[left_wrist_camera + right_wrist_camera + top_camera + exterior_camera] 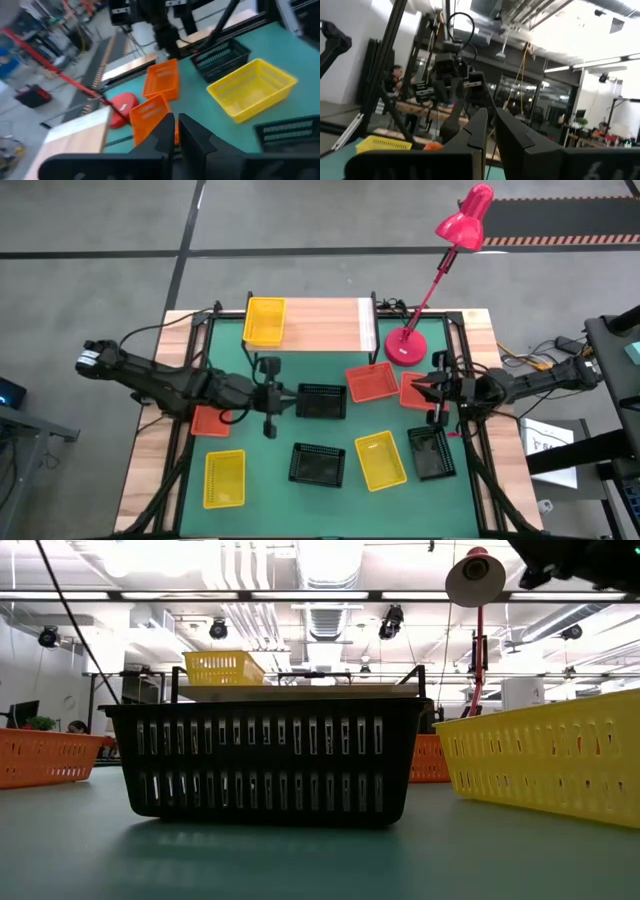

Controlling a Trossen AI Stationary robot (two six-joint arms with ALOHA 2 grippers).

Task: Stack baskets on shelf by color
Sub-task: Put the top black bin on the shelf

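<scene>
High view: shelf [325,325] at table [150,450] rear w/ one yellow basket [265,320] on its left end; other baskets loose on the green mat [340,500] — 2 yellow [225,477] front, 3 black [321,401] mid/front, 2 orange-red [372,382] by the pink lamp [440,270], 1 orange-red [210,420] under left arm; left gripper [290,399] fingers narrow, nothing held, just beside a black basket, right gripper [420,387] fingers also narrow & empty, over an orange-red basket at mat's right edge. Low view: black basket [265,760] close up centre, yellow one on shelf behind it, another yellow at right. Wrist views: left fingers [192,135] pressed together over mat, right fingers [512,132] nearly together, up off the table.
</scene>
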